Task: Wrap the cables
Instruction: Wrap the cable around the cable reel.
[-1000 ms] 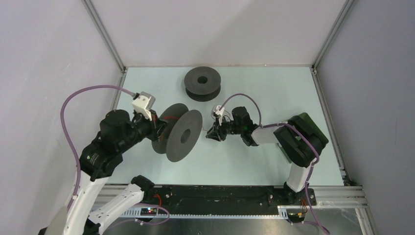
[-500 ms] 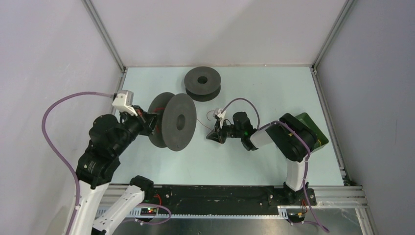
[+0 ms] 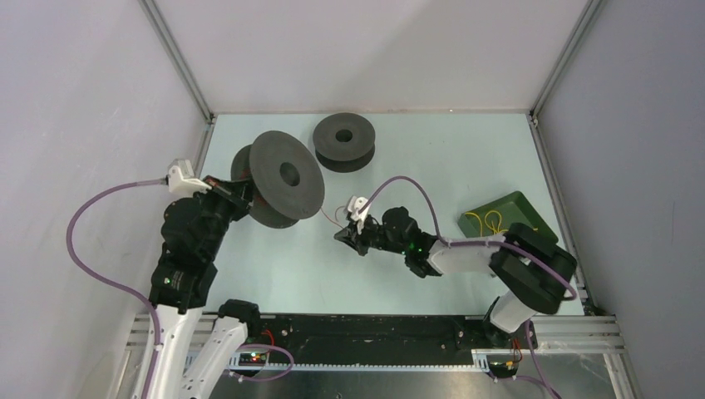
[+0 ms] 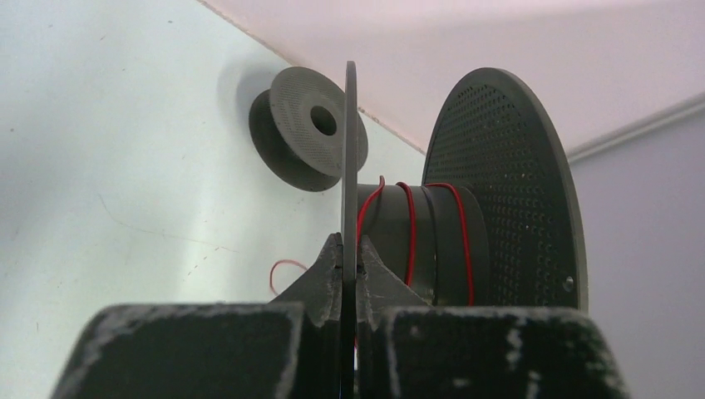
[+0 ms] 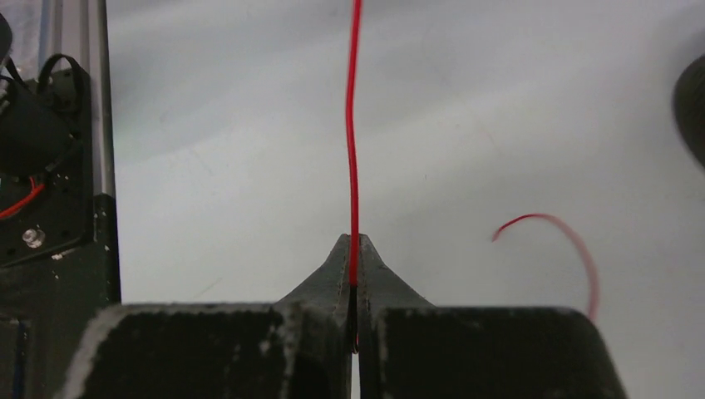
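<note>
Two spools show from the top camera. The big spool point(image 3: 278, 176) is up in the air over the left part of the bench point(image 3: 432, 158), held at its rear flange by my left hand point(image 3: 237, 187). The second spool point(image 3: 344, 141) lies flat at the far edge, just beside it. The red cable point(image 3: 327, 218) runs from the big spool to my right hand point(image 3: 342, 237), low near the middle of the bench. The yellow cable point(image 3: 486, 221) sits coiled in a green tray point(image 3: 520, 206) by the right edge, not yet wound.

On the left wrist camera, the left hand's jaws are clamped on the thin rim of the near flange. Only a few spaced turns of red cable point(image 4: 409, 229) lie on the core, and a free red end curls in the air from my right hand.

On the right wrist camera, my right hand point(image 5: 355, 266) is pinched shut on the red cable point(image 5: 352, 125), which rises straight out of the pinch. A loose red curl lies to its right.

My worries from here:
- With the cable clamped this hard, turning the spool could tug the flange out of that narrow grip.
- If I give too much slack, the sparse turns may slide and cross.
- The free tail looks unanchored, so it might unwind.
- The big flange could also knock the second spool
</note>
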